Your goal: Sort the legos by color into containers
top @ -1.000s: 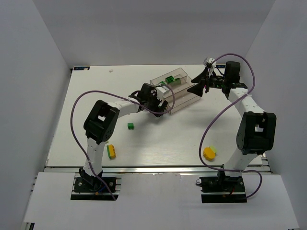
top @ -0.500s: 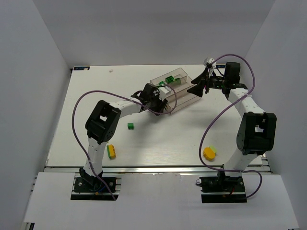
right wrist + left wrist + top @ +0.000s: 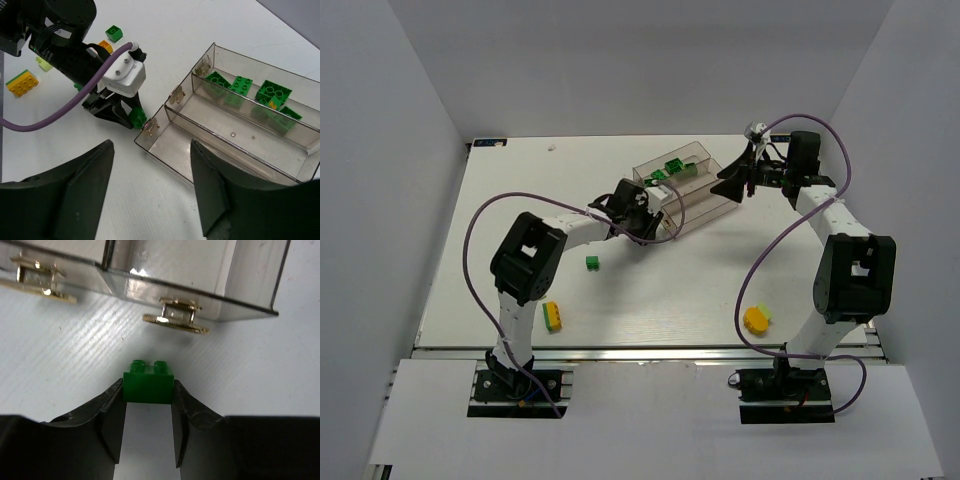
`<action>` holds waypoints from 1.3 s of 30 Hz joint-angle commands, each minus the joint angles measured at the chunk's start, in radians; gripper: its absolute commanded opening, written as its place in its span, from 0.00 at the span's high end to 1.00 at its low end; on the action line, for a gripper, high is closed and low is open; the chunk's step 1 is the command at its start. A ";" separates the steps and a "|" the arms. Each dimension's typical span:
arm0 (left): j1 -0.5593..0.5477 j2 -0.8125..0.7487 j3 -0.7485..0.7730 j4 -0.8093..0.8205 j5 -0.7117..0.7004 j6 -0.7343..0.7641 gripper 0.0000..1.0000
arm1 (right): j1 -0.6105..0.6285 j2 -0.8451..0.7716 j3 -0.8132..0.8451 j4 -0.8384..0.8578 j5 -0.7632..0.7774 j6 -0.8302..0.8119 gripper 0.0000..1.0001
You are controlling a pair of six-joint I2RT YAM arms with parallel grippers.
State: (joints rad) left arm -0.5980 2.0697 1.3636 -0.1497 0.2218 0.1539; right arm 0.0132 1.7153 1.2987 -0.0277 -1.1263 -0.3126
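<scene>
My left gripper is shut on a dark green lego, squeezed between both fingertips. It holds the brick low over the table, just short of the containers' end wall with its gold clasps. In the right wrist view that same lego sits next to the tray's near corner. The far trough holds several green legos; the other two show bare floors. My right gripper hangs open above the tray's near end, holding nothing. From above, the left gripper meets the tray at its left end and the right gripper is at its right.
Loose legos lie on the table: a green one, a yellow-and-green one near the left arm's base, and an orange-yellow one near the right arm. An orange brick and a pale yellow-green one lie behind the left wrist.
My left jaws have closed from wide open onto the dark green lego. The left wrist shifted slightly beside the tray's end. The right arm has stayed in place.
</scene>
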 commanded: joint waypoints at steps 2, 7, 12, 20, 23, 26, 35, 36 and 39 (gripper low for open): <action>-0.005 -0.149 -0.037 -0.004 0.027 -0.046 0.81 | -0.002 -0.031 0.005 0.018 -0.020 0.030 0.37; -0.005 -0.195 -0.014 -0.027 0.047 -0.097 0.88 | -0.002 -0.026 0.008 0.017 0.000 0.075 0.65; 0.003 -0.212 0.046 -0.011 0.062 -0.143 0.88 | -0.002 -0.037 -0.006 0.017 0.013 0.089 0.97; 0.053 -0.129 0.215 -0.011 0.062 -0.240 0.88 | -0.001 -0.065 -0.042 0.002 0.020 0.064 1.00; 0.067 -0.076 0.290 -0.017 0.056 -0.264 0.88 | 0.002 -0.074 -0.055 -0.009 0.022 0.050 1.00; 0.069 -0.022 0.354 -0.016 0.037 -0.275 0.88 | 0.005 -0.083 -0.067 -0.014 0.023 0.047 1.00; 0.084 0.095 0.471 0.007 -0.079 -0.320 0.88 | 0.025 -0.111 -0.110 -0.011 0.031 0.063 1.00; 0.084 0.104 0.486 0.009 -0.091 -0.324 0.87 | 0.027 -0.112 -0.113 -0.012 0.033 0.063 1.00; 0.090 0.138 0.518 0.006 -0.128 -0.332 0.83 | 0.031 -0.117 -0.121 -0.012 0.031 0.063 1.00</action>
State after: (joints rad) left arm -0.5209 2.2177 1.8175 -0.1589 0.1577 -0.1555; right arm 0.0357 1.6436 1.1828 -0.0513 -1.0943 -0.2459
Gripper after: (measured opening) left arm 0.469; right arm 0.005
